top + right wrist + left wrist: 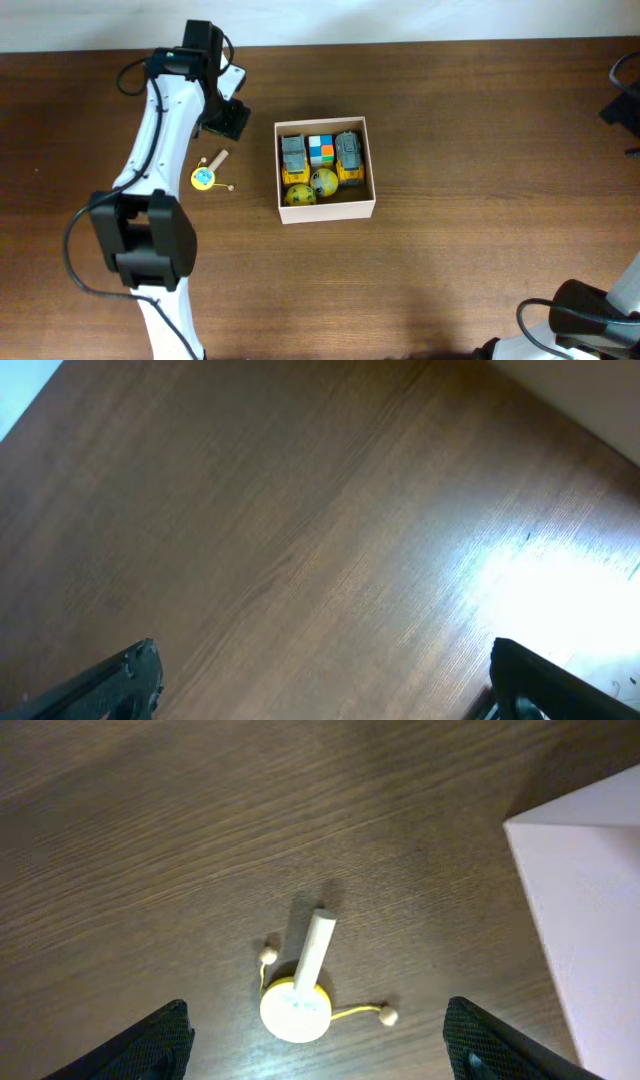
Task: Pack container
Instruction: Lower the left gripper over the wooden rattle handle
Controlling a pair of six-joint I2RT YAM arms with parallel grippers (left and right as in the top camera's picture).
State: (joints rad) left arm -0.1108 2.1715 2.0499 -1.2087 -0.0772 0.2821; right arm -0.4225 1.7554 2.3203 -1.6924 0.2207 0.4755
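Note:
The container (pixel 326 212), a square shallow box with pale walls, sits mid-table. It holds two yellow toy trucks, a multicoloured cube and two yellow balls. A small yellow drum toy with a wooden handle and two beads on strings (pixel 207 175) lies on the table left of the box. It also shows in the left wrist view (pixel 297 1000). My left gripper (pixel 226 119) is open and empty, above and behind the toy; its fingers (pixel 318 1055) straddle it wide. A corner of the box wall (pixel 590 910) shows at the right. My right gripper (pixel 325 685) is open over bare wood.
The right arm sits at the table's right edge (pixel 620 95). The left arm's base and links (pixel 145 240) run along the left side of the dark wood table.

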